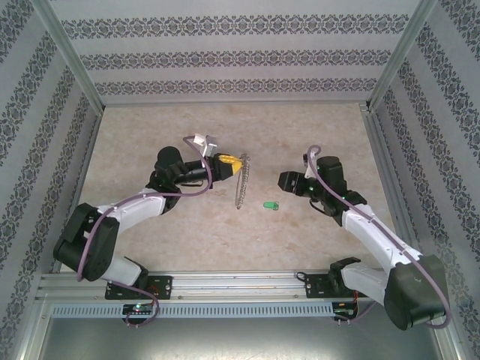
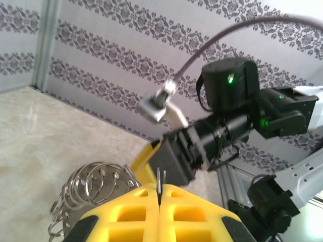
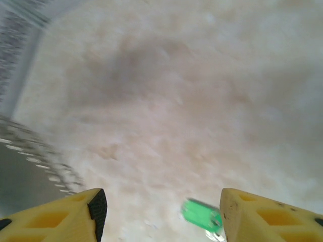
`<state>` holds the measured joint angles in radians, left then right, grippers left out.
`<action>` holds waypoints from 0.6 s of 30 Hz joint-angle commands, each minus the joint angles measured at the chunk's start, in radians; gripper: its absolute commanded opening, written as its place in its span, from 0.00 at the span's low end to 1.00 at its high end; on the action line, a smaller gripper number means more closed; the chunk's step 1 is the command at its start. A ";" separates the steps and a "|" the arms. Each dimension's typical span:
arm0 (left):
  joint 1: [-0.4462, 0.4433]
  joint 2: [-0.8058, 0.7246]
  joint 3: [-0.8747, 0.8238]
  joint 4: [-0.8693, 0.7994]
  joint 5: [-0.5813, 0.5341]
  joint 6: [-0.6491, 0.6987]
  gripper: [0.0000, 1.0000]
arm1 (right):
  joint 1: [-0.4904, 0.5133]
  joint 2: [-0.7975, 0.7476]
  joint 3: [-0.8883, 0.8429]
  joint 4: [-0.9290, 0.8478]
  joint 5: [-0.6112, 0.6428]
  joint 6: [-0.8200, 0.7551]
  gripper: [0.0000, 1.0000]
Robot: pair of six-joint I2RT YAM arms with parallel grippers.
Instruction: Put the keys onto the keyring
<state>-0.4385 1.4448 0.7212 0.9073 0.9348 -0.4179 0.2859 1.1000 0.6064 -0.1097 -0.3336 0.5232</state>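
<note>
Near the middle of the table (image 1: 187, 240), my left gripper (image 1: 234, 166) (image 2: 159, 194) pinches the keyring (image 1: 241, 181) (image 2: 91, 189), held on edge. My right gripper (image 1: 285, 182) (image 3: 161, 202) hangs spread wide over the green key (image 1: 271, 204) (image 3: 202, 215), lying loose just beside the ring.

One green key (image 1: 271, 204) and one keyring (image 1: 241, 181) carrying many small loops (image 2: 96, 184).

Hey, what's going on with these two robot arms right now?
The left gripper is shut on the keyring, holding the wire ring up on edge. The right gripper is open and empty, poised over the small green key, which lies loose on the table between the two arms. The key is not yet on the ring.
</note>
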 commanded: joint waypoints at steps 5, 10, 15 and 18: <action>-0.009 -0.080 -0.044 0.094 -0.123 0.070 0.00 | 0.128 0.128 -0.057 -0.054 0.258 0.133 0.51; -0.009 -0.088 -0.063 0.109 -0.139 0.071 0.00 | 0.218 0.234 -0.006 -0.079 0.394 0.200 0.48; -0.010 -0.111 -0.083 0.114 -0.142 0.079 0.00 | 0.259 0.329 0.055 -0.094 0.440 0.217 0.44; -0.009 -0.131 -0.091 0.100 -0.147 0.093 0.00 | 0.280 0.361 0.077 -0.093 0.460 0.222 0.44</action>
<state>-0.4385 1.3640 0.6384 0.9291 0.7986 -0.3622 0.5472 1.4410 0.6464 -0.1833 0.0532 0.7139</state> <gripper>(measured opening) 0.050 0.443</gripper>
